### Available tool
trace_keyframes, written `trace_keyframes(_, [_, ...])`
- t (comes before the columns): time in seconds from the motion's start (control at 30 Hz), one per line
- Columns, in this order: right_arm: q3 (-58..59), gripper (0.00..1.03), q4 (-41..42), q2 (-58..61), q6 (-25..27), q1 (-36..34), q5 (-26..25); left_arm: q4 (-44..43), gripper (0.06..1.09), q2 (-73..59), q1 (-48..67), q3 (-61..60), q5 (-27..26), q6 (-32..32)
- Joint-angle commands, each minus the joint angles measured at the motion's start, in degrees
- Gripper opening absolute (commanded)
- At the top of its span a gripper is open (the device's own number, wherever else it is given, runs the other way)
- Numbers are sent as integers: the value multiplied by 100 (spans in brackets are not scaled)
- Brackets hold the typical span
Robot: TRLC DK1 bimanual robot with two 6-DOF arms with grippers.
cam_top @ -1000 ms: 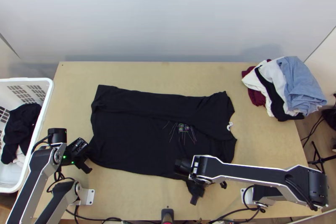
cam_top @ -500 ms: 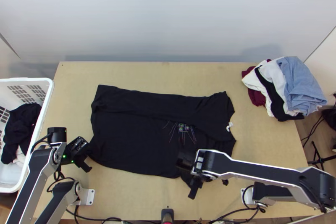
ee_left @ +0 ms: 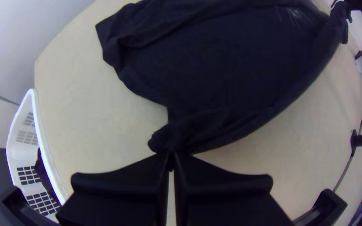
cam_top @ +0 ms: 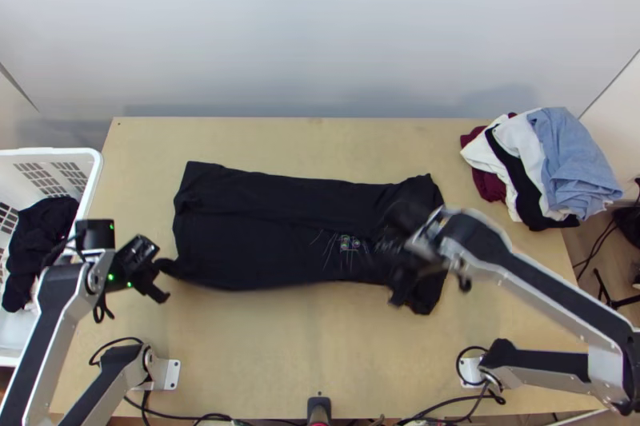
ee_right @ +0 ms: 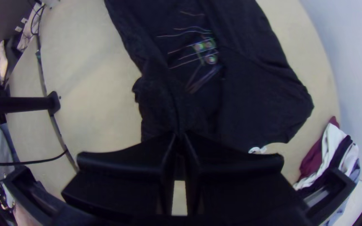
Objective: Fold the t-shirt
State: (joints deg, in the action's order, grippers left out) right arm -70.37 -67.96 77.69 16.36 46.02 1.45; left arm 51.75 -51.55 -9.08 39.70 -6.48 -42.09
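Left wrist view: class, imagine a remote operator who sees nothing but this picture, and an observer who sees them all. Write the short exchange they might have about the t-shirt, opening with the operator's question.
Operator: My left hand is closed on an edge of the t-shirt. Is the right hand gripping it too?
Observer: Yes, its two fingers are closed on the black cloth.
Operator: Which end of the t-shirt is it near?
Observer: The neck end; a small white label shows at the neckline close by.
Operator: Where should I be careful on the far side of the table?
Observer: At its far right corner, where a pile of clothes lies.
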Motion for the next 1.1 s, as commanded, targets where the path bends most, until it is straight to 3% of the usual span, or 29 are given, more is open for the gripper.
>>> trace_keyframes(0.0, [-970,3,-182,510,1335,-1675,-66,-7,10,-707,29,1162,138,535])
trace_keyframes(0.27, [-1620,3,143,1372,1976,-2405,-84,-226,10,-2158,284,2955,402,1528])
trace_keyframes(0.43, [-2288,3,380,2092,2284,-2871,-75,-429,10,-3133,504,3817,499,1730])
trace_keyframes(0.57, [-2534,3,750,2628,2635,-3187,-93,-604,10,-4038,732,4414,921,1871])
trace_keyframes(0.77, [-2139,3,1365,3208,2697,-3275,-189,-1176,10,-5243,1022,4643,1184,1994])
trace_keyframes(0.8, [-1998,3,1470,3270,2697,-3275,-198,-1202,16,-5462,1031,4731,1193,2090])
trace_keyframes(0.83, [-1840,3,1549,3323,2697,-3240,-198,-1193,34,-5700,1031,4845,1193,2266])
trace_keyframes(0.9, [-1506,3,1857,3419,2697,-3152,-216,-1088,87,-6016,996,5038,1193,2609])
trace_keyframes(0.93, [-1348,7,2024,3446,2697,-3117,-260,-1061,106,-6113,970,5065,1193,2723])
trace_keyframes(0.97, [-1199,25,2173,3446,2671,-3108,-295,-1079,105,-6209,952,5109,1193,2776])
trace_keyframes(1.03, [-979,82,2753,3367,2521,-3125,-347,-1009,105,-6332,899,5153,1193,2846])
trace_keyframes(1.07, [-979,100,2833,3332,2495,-3152,-356,-1009,105,-6350,864,5144,1193,2864])
